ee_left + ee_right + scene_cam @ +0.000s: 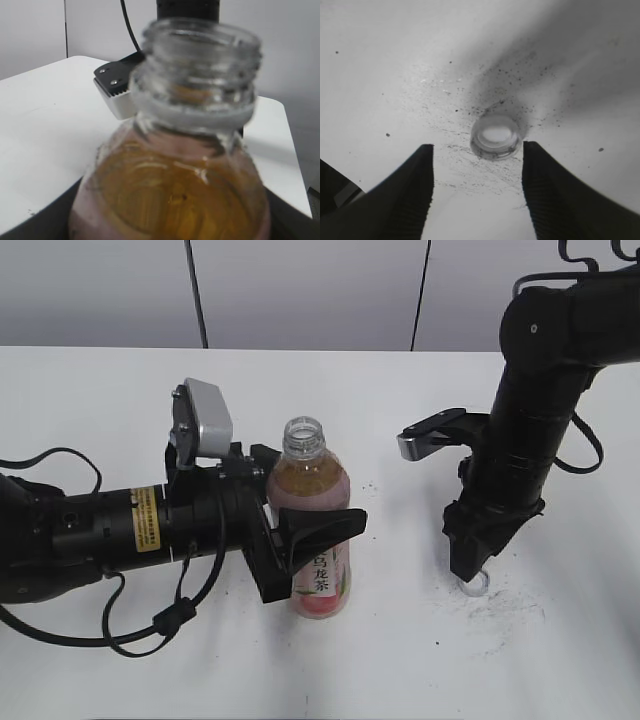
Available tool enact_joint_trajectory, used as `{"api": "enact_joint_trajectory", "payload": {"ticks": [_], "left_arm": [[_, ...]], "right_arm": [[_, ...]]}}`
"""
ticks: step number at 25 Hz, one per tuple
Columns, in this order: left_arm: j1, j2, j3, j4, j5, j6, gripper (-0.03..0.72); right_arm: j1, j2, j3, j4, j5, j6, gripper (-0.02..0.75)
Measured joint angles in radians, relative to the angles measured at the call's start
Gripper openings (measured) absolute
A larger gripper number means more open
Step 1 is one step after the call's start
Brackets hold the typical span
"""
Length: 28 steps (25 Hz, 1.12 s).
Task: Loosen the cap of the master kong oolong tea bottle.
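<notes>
**Cap off and on the table, bottle open in the left claw**

I see the master kong oolong tea bottle (318,530) standing upright on the white table (90,400), its neck bare and open. The left gripper (300,525) lies level along the table and pinches the bottle at its label, one finger in front and one behind. The cap (495,135) is no longer on the neck: it lies on the table, open side up, under the right gripper (477,185), whose two fingers stand spread on either side with the cap just beyond their tips and touching neither. In the exterior view the cap (476,583) shows only as a white sliver below the right arm, well apart from the bottle.

Judging from this, the loosening is done and more; the cap is fully removed.

What worries me:
- The bottle is nearly full and unsealed. If my left claw lets go unevenly or drags sideways, the bottle could tip and spill tea across the table.
- If my right arm lifts at a slant, a fingertip could clip the cap and send it rolling toward the table edge.
- The left arm's cables trail near the bottle side; a quick pull-back could jerk the grip.

Count: one bottle, one cap, two arms, two claws.
</notes>
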State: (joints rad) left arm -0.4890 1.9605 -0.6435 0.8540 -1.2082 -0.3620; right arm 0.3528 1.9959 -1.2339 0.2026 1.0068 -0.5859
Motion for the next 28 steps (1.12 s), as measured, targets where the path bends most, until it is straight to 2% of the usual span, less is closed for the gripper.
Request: {"api": "enact_joint_trajectory", "payload": {"ticks": [5,8,19,24,28], "left_arm": [[0.000,0.000,0.000,0.000,0.000,0.000,0.444],[0.000,0.000,0.000,0.000,0.000,0.000,0.444],[0.000,0.000,0.000,-0.052,-0.001,0.004,0.517],[0.000,0.000,0.000,-0.038,-0.001,0.004,0.526],[0.000,0.000,0.000,-0.025,-0.001,0.004,0.562]], "right_arm": [[0.000,0.000,0.000,-0.039,0.000,0.087,0.540],[0.000,0.000,0.000,-0.096,0.000,0.183,0.573],[0.000,0.000,0.000,-0.115,0.004,0.253,0.581],[0.000,0.000,0.000,-0.115,0.004,0.255,0.582],[0.000,0.000,0.000,-0.115,0.004,0.255,0.585]]}}
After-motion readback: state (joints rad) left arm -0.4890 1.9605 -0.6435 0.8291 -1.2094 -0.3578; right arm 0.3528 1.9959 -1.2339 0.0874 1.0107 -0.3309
